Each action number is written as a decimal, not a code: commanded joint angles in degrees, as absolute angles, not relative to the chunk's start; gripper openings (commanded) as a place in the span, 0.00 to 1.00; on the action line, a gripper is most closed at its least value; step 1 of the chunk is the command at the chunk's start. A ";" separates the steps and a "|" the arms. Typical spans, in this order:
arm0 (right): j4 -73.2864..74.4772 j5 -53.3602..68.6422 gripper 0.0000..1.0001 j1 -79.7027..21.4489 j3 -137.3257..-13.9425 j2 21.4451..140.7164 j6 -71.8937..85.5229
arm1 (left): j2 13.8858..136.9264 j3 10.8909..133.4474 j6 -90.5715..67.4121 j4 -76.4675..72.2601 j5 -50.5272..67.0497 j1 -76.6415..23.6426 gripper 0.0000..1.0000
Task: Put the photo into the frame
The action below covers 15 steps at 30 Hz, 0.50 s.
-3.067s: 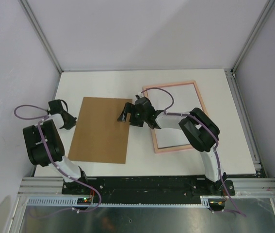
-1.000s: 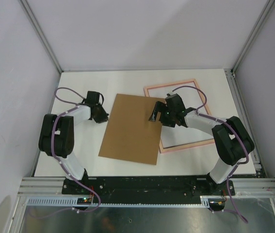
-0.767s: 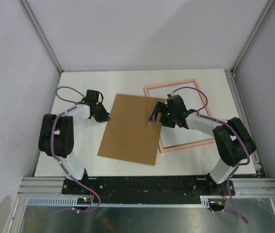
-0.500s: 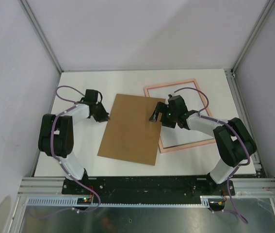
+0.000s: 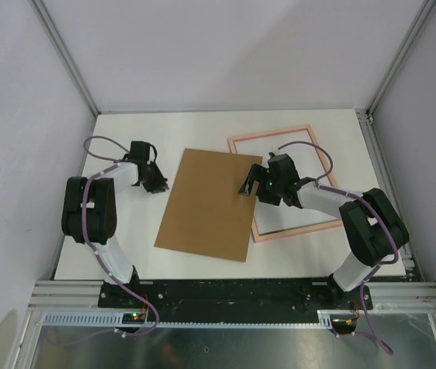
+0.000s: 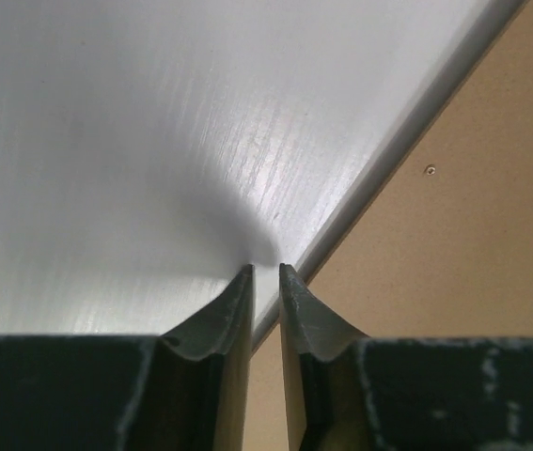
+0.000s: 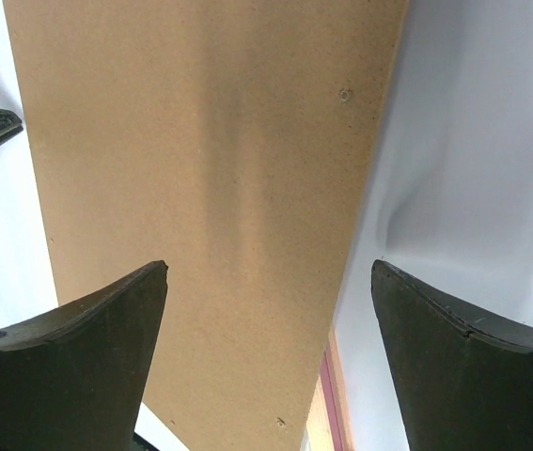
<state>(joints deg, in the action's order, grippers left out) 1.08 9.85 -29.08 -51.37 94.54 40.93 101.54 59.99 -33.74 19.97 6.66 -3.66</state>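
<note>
White tabletop (image 5: pixel 341 131), smooth and faintly glossy, fills a booth of plain pale walls (image 5: pixel 225 54), with aluminium rails (image 5: pixel 241 292) along the near edge. Right of the middle and toward the back lies the frame (image 5: pixel 270 134), thin pale pink rails around a bare white rectangle. Much of its left rail is hidden under the right edge of a brown board (image 5: pixel 206 204), a flat, matt, fibrous sheet lying slightly askew at the centre of the table. Whatever lies under the board cannot be seen, and the photo cannot be made out in any view. The right gripper (image 5: pixel 246 187) hangs over the board's right edge where it overlaps the frame, jaws spread wide and holding nothing. Its arm covers part of the frame's inside. The left gripper (image 5: pixel 160 184) is low over bare table just beside the board's left edge, its fingers (image 6: pixel 233 310) parted by only a narrow slit with nothing between them.
</note>
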 commanded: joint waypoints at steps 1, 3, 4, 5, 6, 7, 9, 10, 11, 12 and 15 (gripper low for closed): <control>-1.83 8.84 0.94 -28.56 -50.44 92.31 41.05 | 103.58 61.70 -32.24 19.72 7.11 -3.59 0.22; -3.29 9.79 0.94 -28.39 -49.77 92.69 41.38 | 103.81 61.59 -32.25 19.70 7.23 -3.60 0.21; -4.24 10.34 0.94 -28.34 -49.40 93.01 41.61 | 103.85 61.56 -32.25 19.69 7.17 -3.65 0.21; -4.98 10.84 0.94 -28.32 -49.14 93.26 41.94 | 103.91 61.50 -32.26 19.69 7.19 -3.67 0.20; -6.00 11.53 0.94 -28.31 -48.87 93.65 42.20 | 103.94 61.38 -32.30 19.69 7.24 -3.68 0.20; -6.78 12.05 0.94 -28.26 -48.65 94.11 42.63 | 104.00 61.32 -32.32 19.60 7.36 -3.69 0.19; -8.81 13.23 0.93 -28.27 -48.13 94.79 43.46 | 104.29 61.10 -32.32 19.60 7.42 -4.00 0.18; -9.86 13.82 0.93 -28.28 -47.88 94.99 43.88 | 104.48 61.00 -32.29 19.56 7.53 -4.20 0.18; -10.73 14.29 0.93 -28.25 -47.67 95.17 44.35 | 104.71 60.87 -32.27 19.49 7.68 -4.34 0.16; -11.69 14.75 0.93 -28.27 -47.43 95.27 44.72 | 104.96 60.71 -32.26 19.46 7.75 -4.59 0.15; -13.55 15.75 0.91 -28.26 -47.15 94.82 45.87 | 105.73 60.27 -32.20 19.39 7.98 -5.26 0.12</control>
